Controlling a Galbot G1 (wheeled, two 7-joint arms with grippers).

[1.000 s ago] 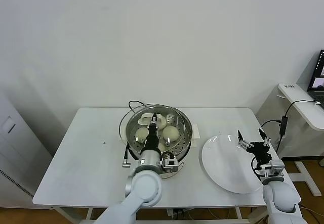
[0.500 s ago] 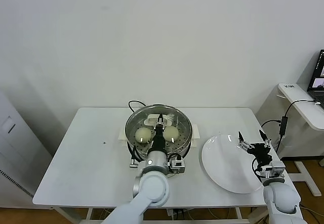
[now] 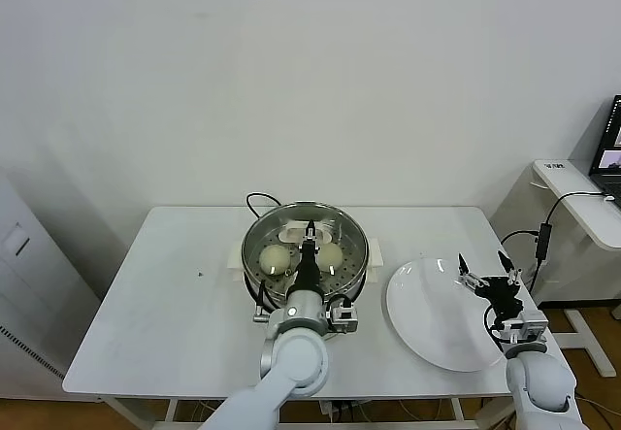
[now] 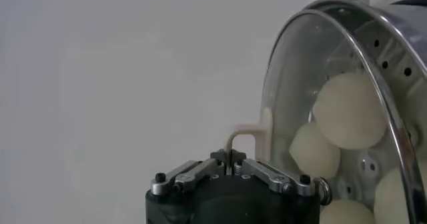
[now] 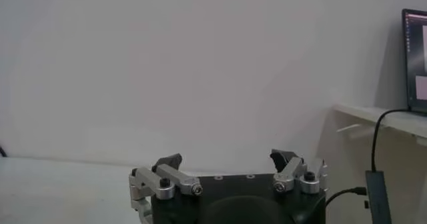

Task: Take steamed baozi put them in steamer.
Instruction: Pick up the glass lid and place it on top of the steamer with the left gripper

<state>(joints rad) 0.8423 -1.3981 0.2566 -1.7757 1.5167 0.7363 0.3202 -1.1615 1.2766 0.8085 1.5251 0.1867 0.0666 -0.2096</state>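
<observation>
The steamer (image 3: 248, 238) stands at the middle back of the white table. Two steamed baozi show in it, one (image 3: 275, 257) left of my left arm and one (image 3: 331, 254) right of it; the arm hides the rest. In the left wrist view the steamer's rim (image 4: 373, 65) holds several baozi (image 4: 350, 109). My left gripper (image 3: 309, 227) hovers over the pot's middle, shut on a thin white handle. My right gripper (image 3: 482, 267) is open and empty (image 5: 227, 157) above the plate's right edge.
A flat white plate (image 3: 427, 325) lies right of the steamer, with nothing on it. The steamer's black cord (image 3: 257, 198) loops behind the pot. A side table (image 3: 582, 202) with a laptop (image 3: 614, 139) stands off to the right.
My left arm has shifted a little to the right over the steamer. The right arm has not moved.
</observation>
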